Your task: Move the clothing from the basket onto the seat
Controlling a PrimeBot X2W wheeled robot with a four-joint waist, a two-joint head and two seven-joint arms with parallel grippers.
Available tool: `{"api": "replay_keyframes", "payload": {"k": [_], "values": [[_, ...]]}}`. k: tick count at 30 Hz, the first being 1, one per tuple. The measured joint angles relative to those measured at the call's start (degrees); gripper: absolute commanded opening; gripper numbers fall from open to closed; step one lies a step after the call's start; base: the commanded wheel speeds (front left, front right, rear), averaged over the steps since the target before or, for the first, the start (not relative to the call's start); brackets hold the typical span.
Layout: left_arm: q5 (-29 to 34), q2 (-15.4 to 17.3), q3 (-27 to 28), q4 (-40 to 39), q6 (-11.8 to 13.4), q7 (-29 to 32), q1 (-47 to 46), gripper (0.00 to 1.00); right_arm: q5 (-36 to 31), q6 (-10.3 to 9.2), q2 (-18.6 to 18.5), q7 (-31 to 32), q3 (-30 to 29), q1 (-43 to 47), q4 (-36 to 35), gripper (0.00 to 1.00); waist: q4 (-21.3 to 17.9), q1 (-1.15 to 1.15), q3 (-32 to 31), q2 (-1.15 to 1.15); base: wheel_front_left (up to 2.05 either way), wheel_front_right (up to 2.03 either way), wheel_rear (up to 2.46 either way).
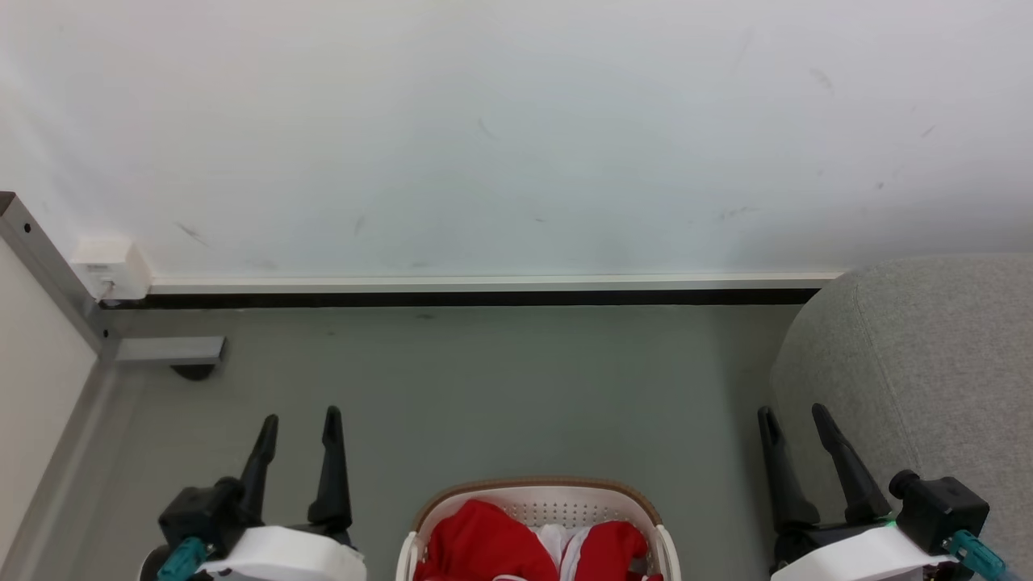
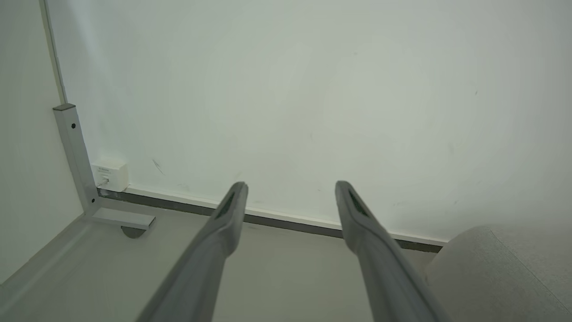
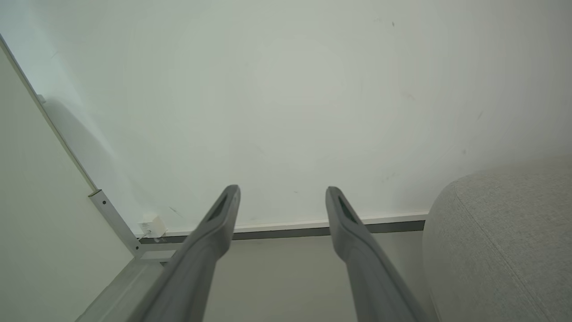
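Note:
Red clothing [image 1: 484,541] with white panels lies bunched in the cream basket [image 1: 537,486], which has a tan rim and sits at the bottom middle of the head view, cut off by the frame. The grey seat [image 1: 928,371] rises at the right; it also appears as the seat [image 2: 500,268] and the seat [image 3: 505,237] in the wrist views. My left gripper [image 1: 300,420] stands open left of the basket, nothing between its fingers. My right gripper [image 1: 795,413] is open too, beside the seat's front corner. Both are empty in their own views: left gripper [image 2: 290,184], right gripper [image 3: 282,188].
A white wall with a dark skirting strip [image 1: 484,297] runs across ahead. A metal partition foot [image 1: 165,352] and a small white socket box [image 1: 109,266] sit at the left corner. Grey-green floor [image 1: 484,387] lies between the basket and the wall.

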Motion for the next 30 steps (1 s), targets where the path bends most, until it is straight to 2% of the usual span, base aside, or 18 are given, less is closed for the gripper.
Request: {"api": "replay_keyframes", "payload": {"k": [24,30], "values": [[9.6,0.1,-1.0,0.6,0.9,-2.6,-0.3,1.0,-8.4,0.0,0.0,-2.5,2.0,-0.4,0.4,1.0,0.0,0.0,0.0,0.0,0.0,0.0,0.0],[10.3,0.1,-1.1,0.6,1.0,-2.9,-0.3,1.0,-9.2,0.0,0.0,-2.9,2.0,-0.6,0.4,1.0,0.1,0.0,-0.1,0.0,0.0,0.0,0.0]]}}
